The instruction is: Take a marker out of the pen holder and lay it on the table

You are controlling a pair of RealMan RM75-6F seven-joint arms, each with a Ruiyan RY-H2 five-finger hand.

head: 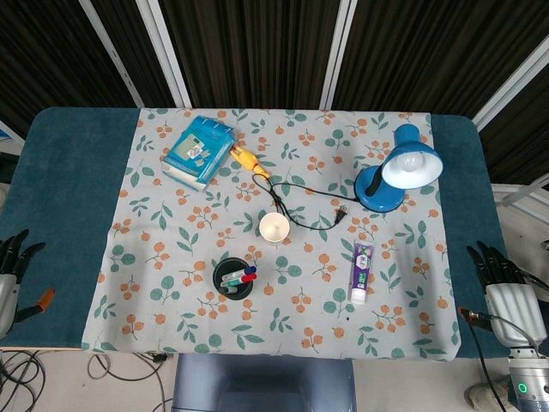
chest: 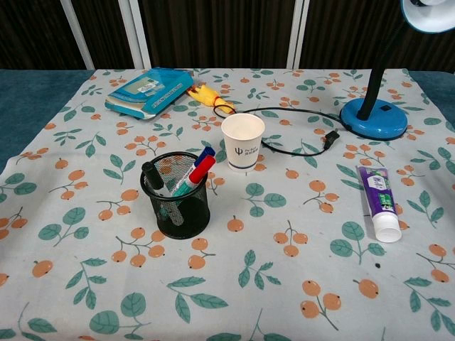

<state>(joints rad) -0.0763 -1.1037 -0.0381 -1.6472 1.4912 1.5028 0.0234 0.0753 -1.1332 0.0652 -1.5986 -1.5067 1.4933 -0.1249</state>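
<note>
Pen holder sits closest to us near the front of the desk, its markers leaning loose together, so we risk dragging out two or tipping the light mesh cup on the lift. Paper cup just behind could get knocked; left hand and right hand wait at the desk edges, fingers spread, holding nothing.

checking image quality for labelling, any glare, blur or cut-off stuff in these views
Head view: even light, sharp, soft shadow beside the paper cup; both robot hands cropped at the edges. Chest view: sharp, no glare, lamp head cut off at top.
</note>
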